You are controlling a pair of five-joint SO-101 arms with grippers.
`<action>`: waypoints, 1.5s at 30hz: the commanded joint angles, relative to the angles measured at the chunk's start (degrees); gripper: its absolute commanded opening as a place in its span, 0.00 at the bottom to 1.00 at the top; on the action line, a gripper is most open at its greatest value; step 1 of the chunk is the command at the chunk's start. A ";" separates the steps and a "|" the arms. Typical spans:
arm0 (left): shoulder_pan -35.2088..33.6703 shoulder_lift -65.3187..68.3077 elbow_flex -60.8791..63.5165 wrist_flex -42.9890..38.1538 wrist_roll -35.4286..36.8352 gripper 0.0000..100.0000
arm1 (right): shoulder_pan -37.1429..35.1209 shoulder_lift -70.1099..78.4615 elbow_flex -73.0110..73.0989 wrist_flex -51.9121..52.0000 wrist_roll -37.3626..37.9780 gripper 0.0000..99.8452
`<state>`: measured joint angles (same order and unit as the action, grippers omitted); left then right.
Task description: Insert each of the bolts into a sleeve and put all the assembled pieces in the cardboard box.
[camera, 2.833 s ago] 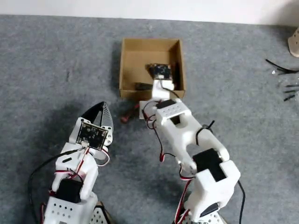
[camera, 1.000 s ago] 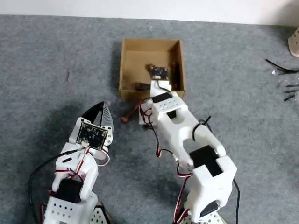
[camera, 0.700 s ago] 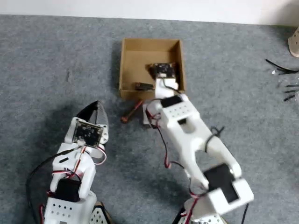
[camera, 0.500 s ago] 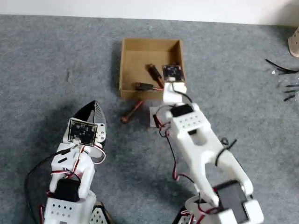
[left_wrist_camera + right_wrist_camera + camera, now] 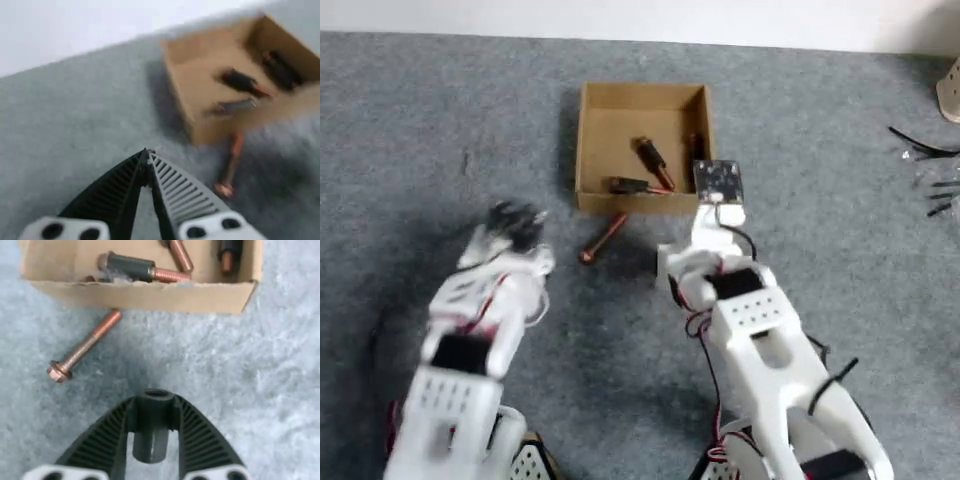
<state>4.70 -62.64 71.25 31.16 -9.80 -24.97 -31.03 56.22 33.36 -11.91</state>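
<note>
The right hand (image 5: 152, 407) pinches a dark sleeve (image 5: 149, 440). The left hand (image 5: 147, 162) is pressed together. One bolt (image 5: 603, 238) lies on the grey worktop (image 5: 420, 120), just below the cardboard box (image 5: 610, 125) in the upper middle. Put-together pieces (image 5: 655, 162) lie inside it.

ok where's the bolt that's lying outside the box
In the high view the bolt lies tilted on the grey carpet just outside the cardboard box, its tip close to the near wall and its flanged head farthest from the box.
</note>
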 commanded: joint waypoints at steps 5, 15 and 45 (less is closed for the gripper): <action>7.43 33.19 -19.03 0.26 -2.55 0.12 | 2.33 -9.36 11.74 -15.43 7.65 0.00; 11.65 61.58 -36.97 4.40 -12.31 0.15 | 7.87 -12.26 13.23 -15.87 7.47 0.00; 7.34 84.53 -61.49 30.07 -8.18 0.00 | 7.87 -12.26 13.58 -15.96 7.56 0.00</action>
<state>13.58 21.76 10.15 59.65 -18.24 -17.76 -41.58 69.93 19.03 -5.14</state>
